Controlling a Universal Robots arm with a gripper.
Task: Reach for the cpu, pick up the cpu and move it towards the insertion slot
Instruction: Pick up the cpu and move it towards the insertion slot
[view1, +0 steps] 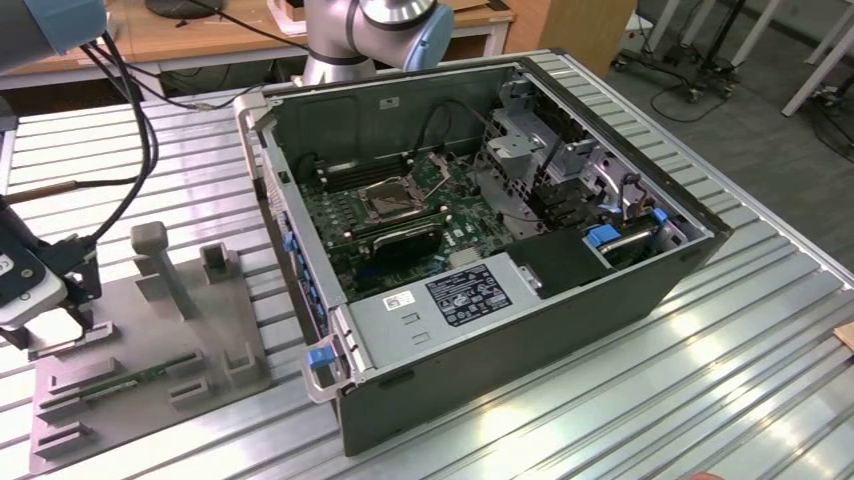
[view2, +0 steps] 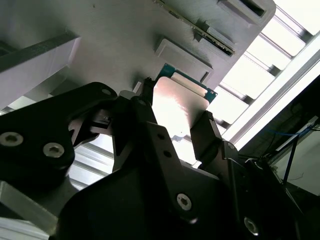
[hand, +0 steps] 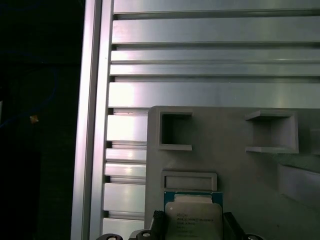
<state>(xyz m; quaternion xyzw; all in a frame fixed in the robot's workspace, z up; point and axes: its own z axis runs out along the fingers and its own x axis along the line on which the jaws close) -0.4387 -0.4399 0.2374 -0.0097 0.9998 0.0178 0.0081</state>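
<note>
The slatted aluminium table carries the open computer case, with the insertion slot on its green board, well apart from the grey fixture plate at the exterior view's left; there the gripper is above the plate, its two fingers set against opposite edges of the cpu, which is held up over the plate just beside a shallow recess; the chip looks thin, light and stiff, its metal face likely slick and its underside probably delicate, so the side edges seem the right hold
</note>
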